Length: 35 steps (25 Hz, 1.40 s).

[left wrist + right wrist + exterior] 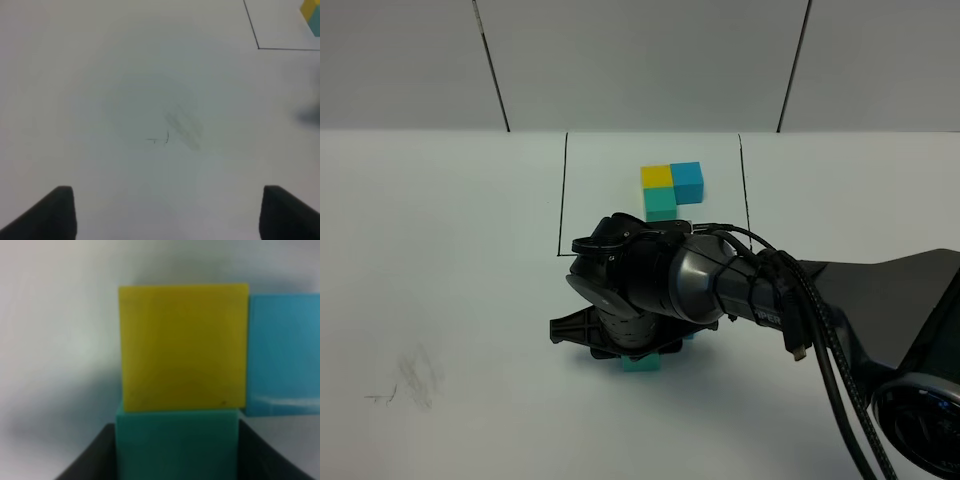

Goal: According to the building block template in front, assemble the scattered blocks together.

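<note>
While left fingers (65,212) stand wide over bare table (125,100) — right fingers (95,460) clamp teal-green cube (177,445), touching yellow cube (182,347).

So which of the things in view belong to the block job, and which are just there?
Part of the job:
- building block template, the framed L at the back
- teal-green block between the right gripper fingers
- yellow block touching it
- blue block beside the yellow one

Just there:
- smudged pen marks on the table
- left gripper, open over bare table
</note>
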Motion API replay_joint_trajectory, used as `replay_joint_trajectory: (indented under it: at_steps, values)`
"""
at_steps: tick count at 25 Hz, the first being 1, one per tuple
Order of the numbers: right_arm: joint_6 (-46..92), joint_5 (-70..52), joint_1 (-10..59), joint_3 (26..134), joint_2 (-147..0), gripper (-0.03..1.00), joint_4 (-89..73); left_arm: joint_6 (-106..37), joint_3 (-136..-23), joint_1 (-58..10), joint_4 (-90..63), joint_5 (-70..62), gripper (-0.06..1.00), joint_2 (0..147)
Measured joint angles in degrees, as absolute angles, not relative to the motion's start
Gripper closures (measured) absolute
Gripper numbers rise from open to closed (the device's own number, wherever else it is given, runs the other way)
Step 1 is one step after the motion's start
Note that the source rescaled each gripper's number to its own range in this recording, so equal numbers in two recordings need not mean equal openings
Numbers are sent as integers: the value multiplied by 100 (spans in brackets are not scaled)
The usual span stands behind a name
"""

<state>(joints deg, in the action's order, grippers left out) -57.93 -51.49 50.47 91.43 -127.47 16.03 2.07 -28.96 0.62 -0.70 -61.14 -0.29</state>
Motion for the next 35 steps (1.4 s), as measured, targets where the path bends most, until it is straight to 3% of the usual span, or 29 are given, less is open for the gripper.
replay_joint_trajectory:
  at_steps: [8, 14, 18, 27, 31, 35]
  values:
    - [-5684, -5156, 5047, 9143, -12775, 70, 1548, 207, -2896, 62, 0, -6114, 20, -29]
    - [-5640, -5181, 5047, 9132, -12868, 61, 1425, 207, -2896, 62, 42, -6114, 20, -29]
    - [-5551, -5181, 5047, 9132, -12868, 49, 1425, 207, -2896, 62, 60, -6114, 20, -29]
    - [-5209, -5301, 5047, 9132, -12849, 8, 1417, 207, -2896, 62, 60, -6114, 20, -29]
    - [-4986, -5464, 5047, 9138, -12647, -2, 1364, 207, -2896, 62, 60, -6114, 20, -29]
    - [-4858, -5816, 5052, 9241, -12196, -3, 1298, 207, -2896, 62, 60, -6114, 20, -29]
